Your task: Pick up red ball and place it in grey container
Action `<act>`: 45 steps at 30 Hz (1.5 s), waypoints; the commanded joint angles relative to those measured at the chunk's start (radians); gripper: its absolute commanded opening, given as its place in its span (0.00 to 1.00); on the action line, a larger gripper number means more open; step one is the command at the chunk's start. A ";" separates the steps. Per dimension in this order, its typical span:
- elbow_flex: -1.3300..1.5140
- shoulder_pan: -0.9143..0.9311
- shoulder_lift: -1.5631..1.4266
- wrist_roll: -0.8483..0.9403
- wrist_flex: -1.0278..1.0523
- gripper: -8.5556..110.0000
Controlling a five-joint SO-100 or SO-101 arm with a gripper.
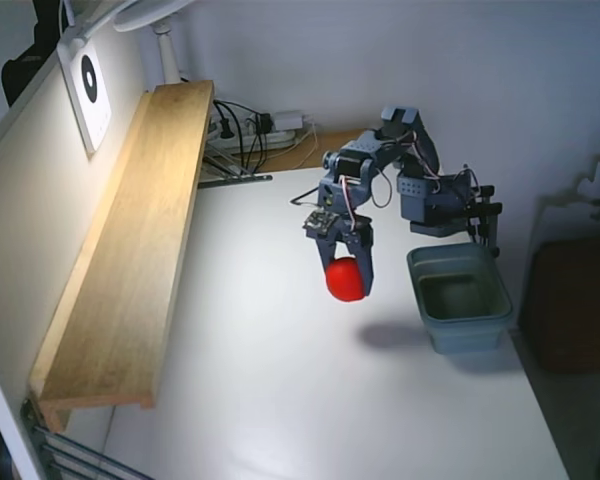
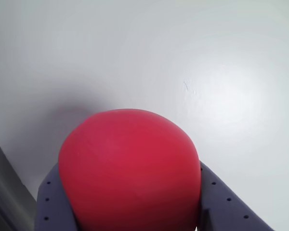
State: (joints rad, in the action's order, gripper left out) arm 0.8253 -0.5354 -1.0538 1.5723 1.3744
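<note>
1. Wrist view: two fingers (image 2: pixel 50 202) clamp one red ball (image 2: pixel 130 168), one on each side.
2. Fixed view: gripper (image 1: pixel 346 283) points down; ball (image 1: pixel 345 280) hangs above the white table (image 1: pixel 280 400), clear of its shadow.
3. One grey container (image 1: pixel 461 298) sits right of the ball, apart, opening upward, long axis running toward the arm base.

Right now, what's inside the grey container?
In the fixed view the grey container shows only its dark bare floor; its near wall hides part of that. The red ball is in the gripper, outside it.
</note>
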 commanded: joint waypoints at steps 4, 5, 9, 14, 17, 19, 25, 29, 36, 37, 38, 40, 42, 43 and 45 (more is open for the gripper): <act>0.164 -0.023 -0.206 -0.002 -0.056 0.27; 0.175 -0.023 -0.215 -0.002 -0.059 0.27; 0.198 -0.023 -0.232 -0.002 -0.064 0.27; 0.202 -0.023 -0.235 -0.002 -0.065 0.27; 0.204 -0.023 -0.232 -0.002 -0.071 0.27; 0.212 -0.023 -0.235 -0.002 -0.077 0.27; 0.219 -0.023 -0.236 -0.002 -0.082 0.27; 0.203 -0.023 -0.233 -0.002 -0.069 0.27; 0.037 -0.023 -0.192 -0.002 0.057 0.27; 0.008 -0.023 -0.184 -0.002 0.077 0.27; -0.022 -0.023 -0.175 -0.002 0.098 0.27; -0.072 -0.023 -0.160 -0.002 0.133 0.27; -0.129 -0.023 -0.141 -0.002 0.171 0.27; -0.147 -0.023 -0.135 -0.002 0.183 0.27; -0.178 -0.023 -0.124 -0.002 0.203 0.27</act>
State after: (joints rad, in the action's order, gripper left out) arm 0.7225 -0.5354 -1.1597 1.5723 1.5478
